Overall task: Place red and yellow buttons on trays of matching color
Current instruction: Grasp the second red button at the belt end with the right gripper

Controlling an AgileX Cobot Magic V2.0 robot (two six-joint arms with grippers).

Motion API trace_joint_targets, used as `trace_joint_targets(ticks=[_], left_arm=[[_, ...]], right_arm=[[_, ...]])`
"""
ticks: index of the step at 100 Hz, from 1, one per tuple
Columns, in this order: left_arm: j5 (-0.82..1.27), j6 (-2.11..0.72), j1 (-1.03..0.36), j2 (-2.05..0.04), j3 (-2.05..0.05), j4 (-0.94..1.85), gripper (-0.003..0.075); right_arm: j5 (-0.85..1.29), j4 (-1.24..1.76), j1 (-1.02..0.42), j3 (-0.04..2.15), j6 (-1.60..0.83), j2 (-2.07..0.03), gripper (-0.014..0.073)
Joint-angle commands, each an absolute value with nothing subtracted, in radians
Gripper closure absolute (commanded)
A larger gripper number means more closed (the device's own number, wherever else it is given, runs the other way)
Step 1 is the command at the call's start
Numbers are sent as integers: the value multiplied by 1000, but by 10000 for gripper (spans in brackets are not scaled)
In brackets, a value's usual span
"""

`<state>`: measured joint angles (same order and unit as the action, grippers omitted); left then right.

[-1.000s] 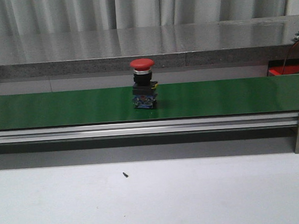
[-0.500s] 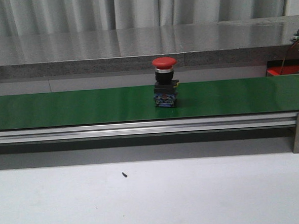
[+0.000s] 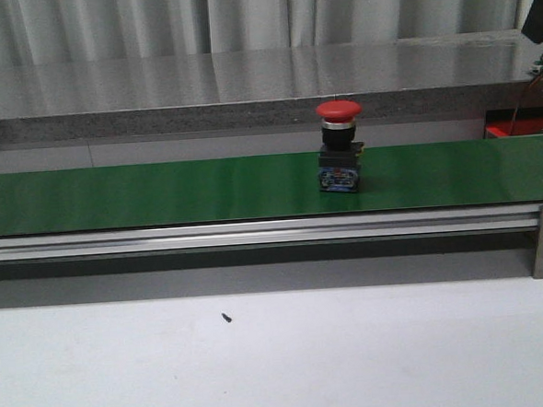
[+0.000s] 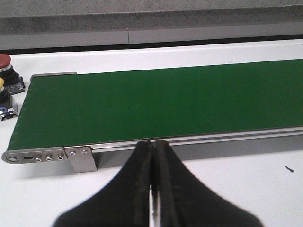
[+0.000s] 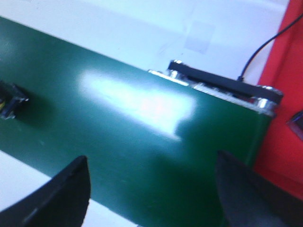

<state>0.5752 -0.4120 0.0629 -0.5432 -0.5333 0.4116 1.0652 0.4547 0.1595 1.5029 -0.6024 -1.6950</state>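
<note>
With its jaws spread over the green belt [image 5: 118, 137], the right claw [image 5: 151, 189] is still well off to the side of the upright red button [image 3: 340, 147]; the left claw [image 4: 152, 189] is pressed together.

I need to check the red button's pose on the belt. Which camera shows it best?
The front view: the red button stands upright and whole on the green belt. The right wrist view catches only a blurred dark part at its edge; the left wrist view shows none on the belt.
</note>
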Motion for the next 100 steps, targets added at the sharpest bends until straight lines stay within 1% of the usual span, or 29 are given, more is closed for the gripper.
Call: trace_joint_targets(ticks=[1,23,52,71,96,100], left_arm=[[503,-411,57,-548,-560,441,740],[503,-411,57,-548,-560,441,740],[503,-411,57,-548,-560,441,740],[500,-411,57,-548,-560,441,740],[500,-411,57,-548,-560,441,740],[499,-411,57,-548,-560,441,740]], right_arm=[[1022,491,126,1464,-636,-1610,43],[1004,489,19,1380,-661,-1604,43],[926,434,-114,1377,-662,-1618,43],[882,434,-146,1377,-664,-1658,43],[806,434,-146,1379,-672,-1679,43],[799,434,-146,1379,-672,-1683,57]])
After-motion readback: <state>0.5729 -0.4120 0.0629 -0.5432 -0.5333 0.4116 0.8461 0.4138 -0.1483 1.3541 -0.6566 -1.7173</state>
